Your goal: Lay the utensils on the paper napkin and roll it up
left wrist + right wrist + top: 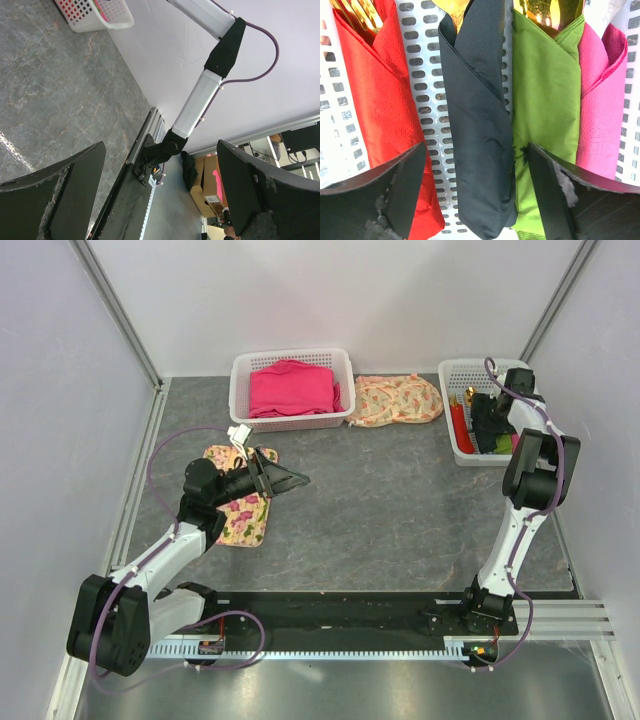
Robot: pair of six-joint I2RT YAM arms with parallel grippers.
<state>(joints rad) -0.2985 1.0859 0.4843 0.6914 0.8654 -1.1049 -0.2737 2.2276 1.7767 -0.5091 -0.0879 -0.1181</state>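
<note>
The black paper napkin (pixel 480 125) is rolled up and lies in the white basket (pixel 422 60) between a red roll (pixel 380 100) and a green roll (pixel 545 100). A gold utensil head (pixel 454 9) sticks out of its top end. My right gripper (pixel 476 150) is open just above it, one finger on each side, holding nothing. In the top view my right gripper (pixel 490 425) is down inside that basket (pixel 452 368). My left gripper (pixel 295 480) is open and empty, held above the table beside the floral mat (pixel 245 522), pointing right.
A pink roll (pixel 605 100) lies right of the green one. A second white basket (pixel 240 380) with a pink folded cloth (pixel 290 388) stands at the back. A floral cloth (pixel 398 400) lies between the baskets. The left wrist view shows the right arm (pixel 197 100).
</note>
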